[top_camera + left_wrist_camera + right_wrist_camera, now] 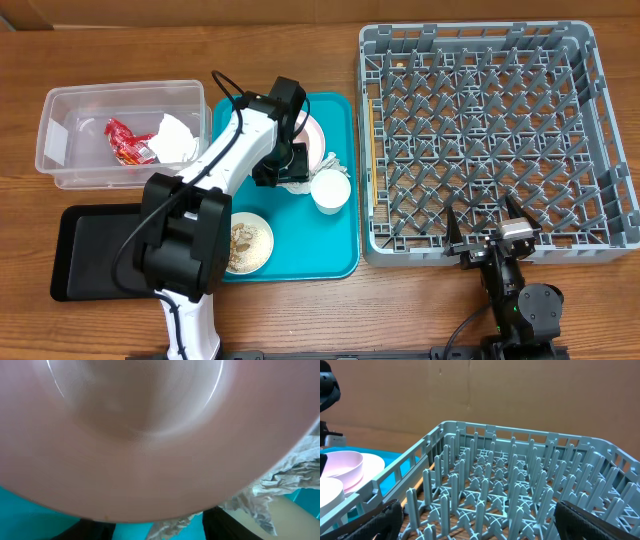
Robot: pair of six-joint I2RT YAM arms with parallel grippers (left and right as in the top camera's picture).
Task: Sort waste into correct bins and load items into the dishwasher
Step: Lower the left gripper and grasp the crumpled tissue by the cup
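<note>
My left gripper [283,170] is low over the teal tray [340,255], right beside a pink bowl [314,133]. In the left wrist view the pink bowl [150,435] fills the frame. The left gripper's [160,530] dark fingers are spread, with crumpled paper [270,490] and teal tray between them. A white cup [329,190] and a dirty plate [248,243] also sit on the tray. My right gripper [487,232] is open and empty at the front edge of the grey dish rack [480,40]. It is also open in the right wrist view [480,520] over the rack [520,485].
A clear bin [60,170] at the left holds a red wrapper [128,142] and white tissue [176,138]. A black tray [90,250] lies at the front left. The right wrist view shows the pink bowl [340,467] and white cup [329,497] beyond the rack's left wall.
</note>
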